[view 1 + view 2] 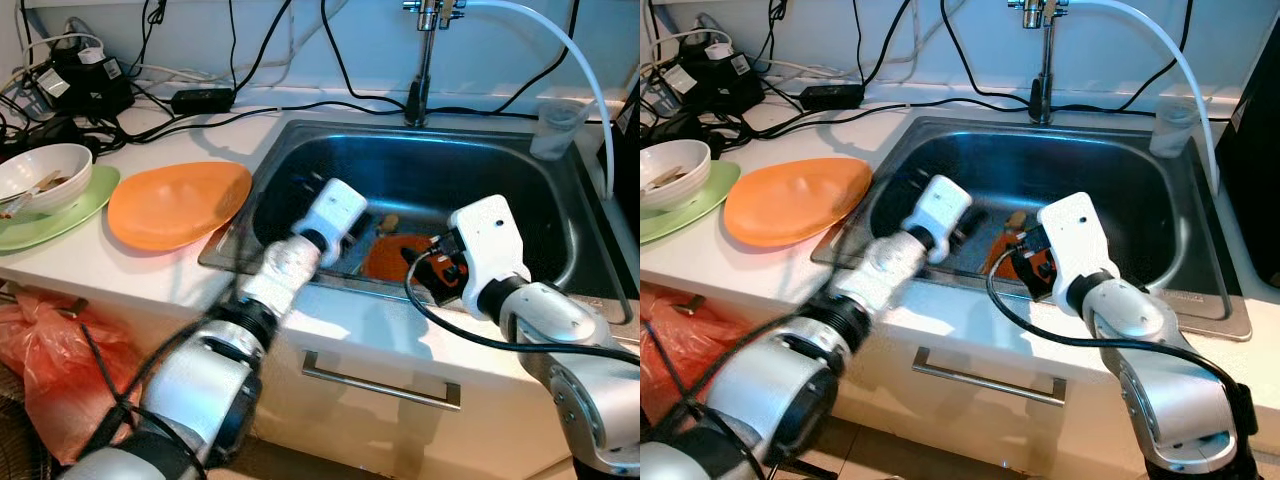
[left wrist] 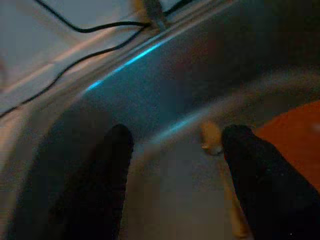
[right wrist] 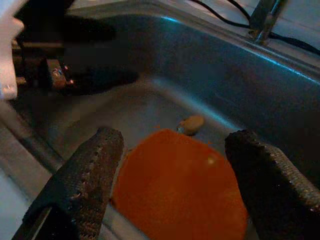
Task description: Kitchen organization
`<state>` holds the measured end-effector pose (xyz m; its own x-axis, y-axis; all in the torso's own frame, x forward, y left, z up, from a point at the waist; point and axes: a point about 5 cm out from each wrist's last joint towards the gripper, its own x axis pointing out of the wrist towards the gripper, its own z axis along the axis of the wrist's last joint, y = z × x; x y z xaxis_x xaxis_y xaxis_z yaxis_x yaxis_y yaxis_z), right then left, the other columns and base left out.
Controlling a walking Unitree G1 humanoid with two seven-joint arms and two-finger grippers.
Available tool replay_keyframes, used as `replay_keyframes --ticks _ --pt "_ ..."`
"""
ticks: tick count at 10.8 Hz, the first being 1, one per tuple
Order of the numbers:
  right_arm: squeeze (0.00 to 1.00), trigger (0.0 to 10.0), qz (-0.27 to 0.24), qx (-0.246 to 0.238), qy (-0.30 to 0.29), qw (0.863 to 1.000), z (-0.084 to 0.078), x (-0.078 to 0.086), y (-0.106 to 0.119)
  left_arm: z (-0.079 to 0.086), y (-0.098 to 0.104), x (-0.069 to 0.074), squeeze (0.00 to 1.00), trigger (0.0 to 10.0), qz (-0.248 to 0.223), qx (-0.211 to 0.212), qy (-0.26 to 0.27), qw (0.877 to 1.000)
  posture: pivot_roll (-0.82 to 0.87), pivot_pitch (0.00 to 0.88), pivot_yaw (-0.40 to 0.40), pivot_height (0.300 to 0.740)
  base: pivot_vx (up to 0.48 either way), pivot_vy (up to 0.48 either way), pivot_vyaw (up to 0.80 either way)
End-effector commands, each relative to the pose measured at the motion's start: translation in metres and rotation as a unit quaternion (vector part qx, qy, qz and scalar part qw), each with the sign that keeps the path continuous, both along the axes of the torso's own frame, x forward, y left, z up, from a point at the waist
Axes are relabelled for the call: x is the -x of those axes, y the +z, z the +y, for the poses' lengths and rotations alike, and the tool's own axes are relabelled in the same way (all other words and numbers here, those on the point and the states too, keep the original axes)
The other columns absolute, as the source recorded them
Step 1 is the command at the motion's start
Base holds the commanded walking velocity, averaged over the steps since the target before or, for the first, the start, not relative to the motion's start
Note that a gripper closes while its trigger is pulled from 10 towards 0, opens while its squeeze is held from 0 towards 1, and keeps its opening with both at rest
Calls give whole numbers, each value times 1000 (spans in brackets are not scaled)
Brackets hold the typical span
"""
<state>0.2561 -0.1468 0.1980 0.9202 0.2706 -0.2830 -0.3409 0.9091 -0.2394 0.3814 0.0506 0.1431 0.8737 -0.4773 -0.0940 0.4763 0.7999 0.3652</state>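
Right gripper spread wide, 2 fingers straddling the orange plate just beyond, lined up to grasp. Left gripper likewise apart, poised inside the sink.

left arm blurred (moving), sink plate half hidden

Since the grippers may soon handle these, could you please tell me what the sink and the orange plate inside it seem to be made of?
The sink looks like brushed stainless steel: grey metallic walls with streaky bluish highlights. The orange plate on its floor looks like plastic or melamine, though glazed ceramic cannot be ruled out: uniform matte orange, no gloss. Only the right gripper hovers over it, fingers apart.
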Motion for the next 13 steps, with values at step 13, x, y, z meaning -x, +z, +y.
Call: replay_keyframes --ticks 13 --pt "0 10000 -25 -51 58 997 36 -26 -5 109 2 -8 1000 10000 -29 -90 134 986 -143 0 77 740 0 0 0"
